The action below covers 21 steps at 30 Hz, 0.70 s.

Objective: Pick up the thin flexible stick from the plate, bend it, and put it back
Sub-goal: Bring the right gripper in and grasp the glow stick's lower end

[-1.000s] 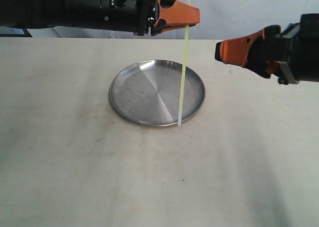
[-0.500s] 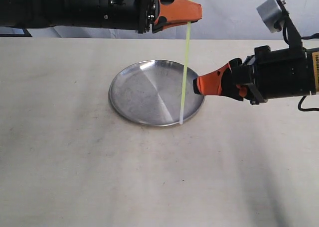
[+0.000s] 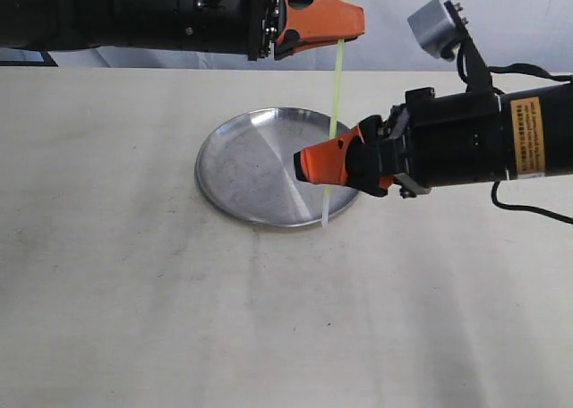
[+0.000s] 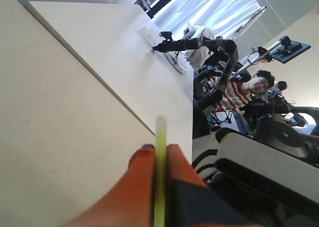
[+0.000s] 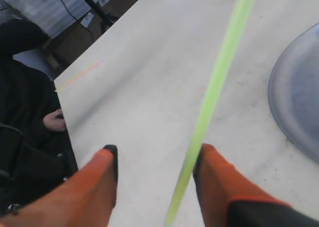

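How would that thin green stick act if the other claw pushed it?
Probably light: the left gripper holds the thin flexible stick near its top alone. It hangs nearly straight, so likely springy, not floppy. Being so thin, it should bow easily once the open right gripper pushes.

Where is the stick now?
In the exterior view the stick hangs upright over the plate's right side, pinched by the left gripper, inside the open right gripper.
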{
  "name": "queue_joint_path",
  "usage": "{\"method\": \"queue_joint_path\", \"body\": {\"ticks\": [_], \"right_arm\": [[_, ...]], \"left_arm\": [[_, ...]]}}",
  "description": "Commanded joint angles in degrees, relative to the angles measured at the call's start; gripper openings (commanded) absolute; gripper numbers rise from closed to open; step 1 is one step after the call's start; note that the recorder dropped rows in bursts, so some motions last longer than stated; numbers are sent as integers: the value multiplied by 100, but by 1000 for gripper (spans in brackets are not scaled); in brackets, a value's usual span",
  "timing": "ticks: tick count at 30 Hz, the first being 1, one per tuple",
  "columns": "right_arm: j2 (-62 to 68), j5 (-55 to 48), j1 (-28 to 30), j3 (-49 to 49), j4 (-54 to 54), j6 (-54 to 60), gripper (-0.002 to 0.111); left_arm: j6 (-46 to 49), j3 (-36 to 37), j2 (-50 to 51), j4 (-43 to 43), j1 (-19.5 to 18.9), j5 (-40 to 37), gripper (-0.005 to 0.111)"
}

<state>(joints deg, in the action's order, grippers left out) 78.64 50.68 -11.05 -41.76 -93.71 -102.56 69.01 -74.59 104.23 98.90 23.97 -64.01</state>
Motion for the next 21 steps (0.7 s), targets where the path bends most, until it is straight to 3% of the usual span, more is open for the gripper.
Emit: {"method": "queue_joint_path", "body": {"ticks": [1, 3, 7, 17, 21], "right_arm": [[-10, -615, -277, -17, 132, 67, 47], [-10, -713, -368, -17, 140, 67, 39], [-10, -824, -403, -17, 140, 67, 0], [-128, -1802, -403, -17, 300, 67, 0], [-285, -1660, -403, -17, 300, 435, 0]], "left_arm": [[53, 40, -59, 104, 23, -163, 0], [53, 40, -59, 104, 23, -163, 0], [53, 40, -59, 104, 23, -163, 0], [-129, 40, -59, -423, 11, 338, 0], [-302, 40, -59, -862, 11, 832, 0]]}}
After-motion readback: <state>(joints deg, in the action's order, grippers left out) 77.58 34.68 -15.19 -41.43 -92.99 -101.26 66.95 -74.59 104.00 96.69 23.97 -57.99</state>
